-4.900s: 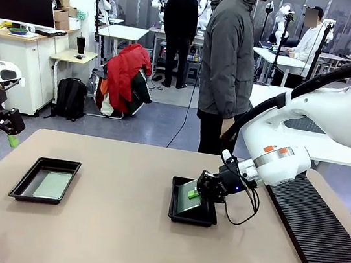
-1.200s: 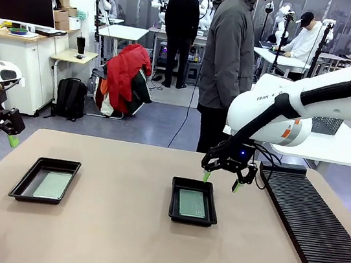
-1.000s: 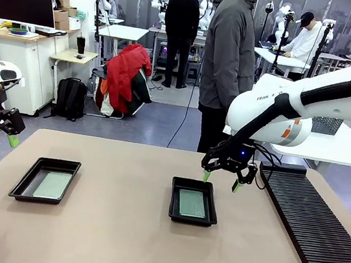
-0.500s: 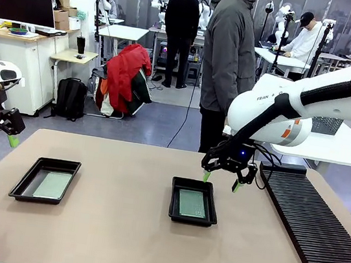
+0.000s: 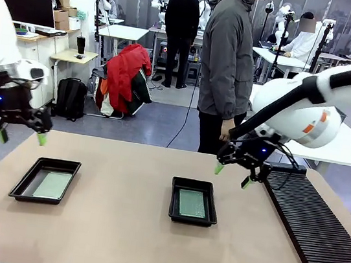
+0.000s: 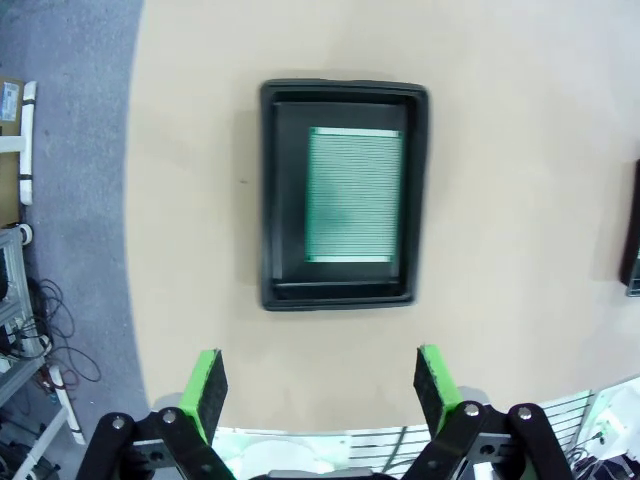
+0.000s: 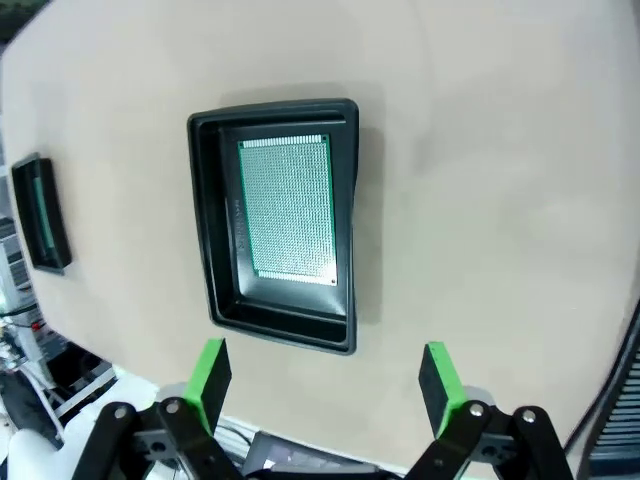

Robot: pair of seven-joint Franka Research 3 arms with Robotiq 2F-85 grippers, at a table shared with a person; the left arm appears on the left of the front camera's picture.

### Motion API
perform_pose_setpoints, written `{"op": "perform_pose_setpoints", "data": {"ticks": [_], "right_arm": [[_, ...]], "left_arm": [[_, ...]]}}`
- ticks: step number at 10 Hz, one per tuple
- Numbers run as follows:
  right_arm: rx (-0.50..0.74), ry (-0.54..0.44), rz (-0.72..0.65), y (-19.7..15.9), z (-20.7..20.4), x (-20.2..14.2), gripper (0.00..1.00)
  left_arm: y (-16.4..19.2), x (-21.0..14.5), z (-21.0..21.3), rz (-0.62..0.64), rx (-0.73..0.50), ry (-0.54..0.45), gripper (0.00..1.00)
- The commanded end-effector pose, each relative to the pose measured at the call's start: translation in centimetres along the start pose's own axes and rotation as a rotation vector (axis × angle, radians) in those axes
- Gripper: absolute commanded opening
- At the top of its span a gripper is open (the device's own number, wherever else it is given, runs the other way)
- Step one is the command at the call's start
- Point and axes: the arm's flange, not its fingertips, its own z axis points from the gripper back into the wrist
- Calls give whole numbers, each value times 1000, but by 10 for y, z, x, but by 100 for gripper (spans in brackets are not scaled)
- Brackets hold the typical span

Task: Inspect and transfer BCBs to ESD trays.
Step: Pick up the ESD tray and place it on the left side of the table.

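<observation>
Two black ESD trays lie on the tan table. The left tray (image 5: 24,182) holds a pale green BCB (image 5: 52,185); the middle tray (image 5: 175,203) holds a grey-green BCB (image 5: 192,203). My left gripper (image 5: 21,137) hangs open above and behind the left tray; its wrist view looks down on that tray (image 6: 270,200) and a striped green BCB (image 6: 354,195) beyond the open gripper (image 6: 321,385). My right gripper (image 5: 231,175) hangs open, above and to the right of the middle tray. Its wrist view shows the tray (image 7: 210,220), a dotted BCB (image 7: 288,207) and the empty open gripper (image 7: 322,385).
A long black slotted rack (image 5: 319,224) runs along the table's right side. A person in a grey jacket (image 5: 227,67) stands at the far edge, behind the middle tray. The left tray (image 7: 40,212) also appears at the right wrist view's left edge.
My left arm has swung in from the far left toward the left tray. My right gripper has drifted right, away from the middle tray. Both boards lie still.
</observation>
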Motion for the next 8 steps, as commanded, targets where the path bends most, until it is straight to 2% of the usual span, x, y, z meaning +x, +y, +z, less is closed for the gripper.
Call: {"op": "perform_pose_setpoints", "data": {"ticks": [1,8], "right_arm": [[108,28,49,-30,13,-11,100],[291,46,105,-95,26,-12,100]], "left_arm": [[-42,-8,-2,58,-42,10,100],[-220,-9,-9,52,-36,-57,100]]}}
